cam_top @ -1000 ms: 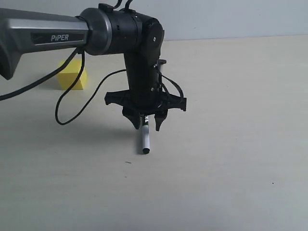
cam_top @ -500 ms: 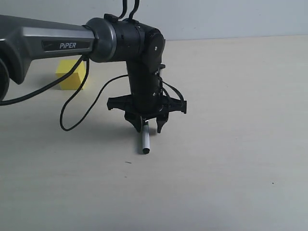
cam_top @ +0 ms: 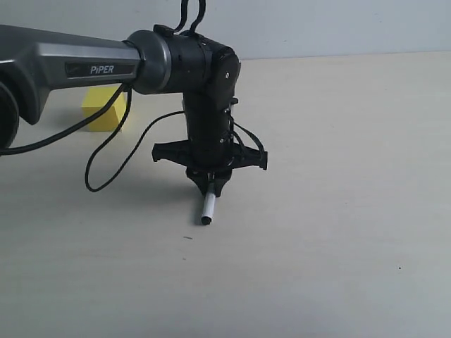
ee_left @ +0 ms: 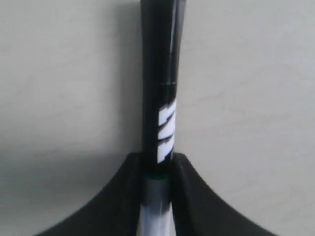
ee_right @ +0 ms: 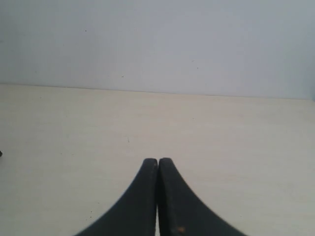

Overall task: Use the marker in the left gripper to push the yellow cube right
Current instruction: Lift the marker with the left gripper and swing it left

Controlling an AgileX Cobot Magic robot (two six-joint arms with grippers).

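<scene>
Firmly, L hand [cam_top: 209, 188] pinches marker [cam_top: 207, 209].

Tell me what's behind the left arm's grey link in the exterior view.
The yellow cube, resting on the table. Its front and some top show; the grey link hides its far edge and a black cable crosses its right side.

arm [cam_top: 70, 62]: grey, "piper" print | wrist [cam_top: 204, 70]: black | cables [cam_top: 87, 172]: black, looped | left gripper [cam_top: 209, 186]: black claw

Bare lab bench: pale tabletop [cam_top: 338, 246], blank grey wall [cam_top: 317, 28], PiPER-marked robot arm [cam_top: 70, 63].
</scene>
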